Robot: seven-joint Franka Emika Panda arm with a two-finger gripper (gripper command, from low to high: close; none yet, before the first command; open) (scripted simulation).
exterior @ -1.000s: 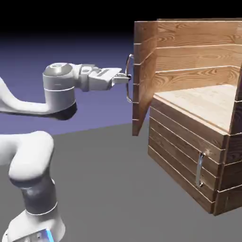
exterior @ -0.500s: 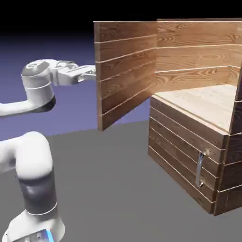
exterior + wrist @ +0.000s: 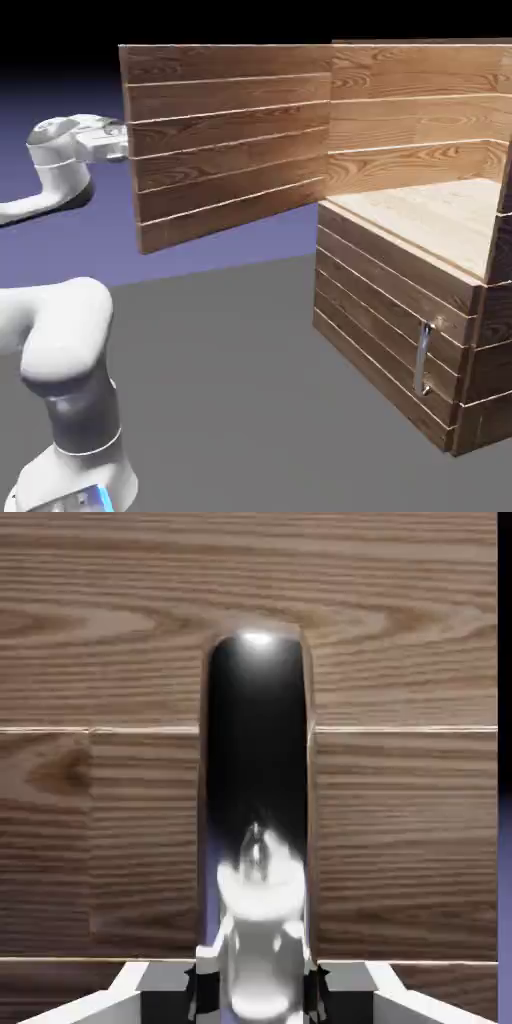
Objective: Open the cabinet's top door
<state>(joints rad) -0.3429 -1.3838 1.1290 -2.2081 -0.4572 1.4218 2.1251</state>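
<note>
The cabinet [image 3: 390,310] of brown planks stands at the exterior view's right. Its top door [image 3: 230,140] is swung far out to the left, with its inner face toward the camera and pale wood [image 3: 430,215] showing inside. My hand [image 3: 98,140] sits at the door's far left edge, and its fingers are hidden behind the panel. In the hand view my gripper [image 3: 258,994] is shut on the door's silver bar handle [image 3: 257,812], which runs upright between the fingertips [image 3: 165,980] against the brown planks [image 3: 400,842].
The lower door [image 3: 380,350] is shut, with its own silver handle [image 3: 424,358]. The white arm [image 3: 60,350] rises at the lower left. Grey table [image 3: 230,400] lies in front of the cabinet.
The top door has swung much wider toward the exterior view's left, from edge-on to showing its inner face. My hand moved left with the handle, still shut on it.
</note>
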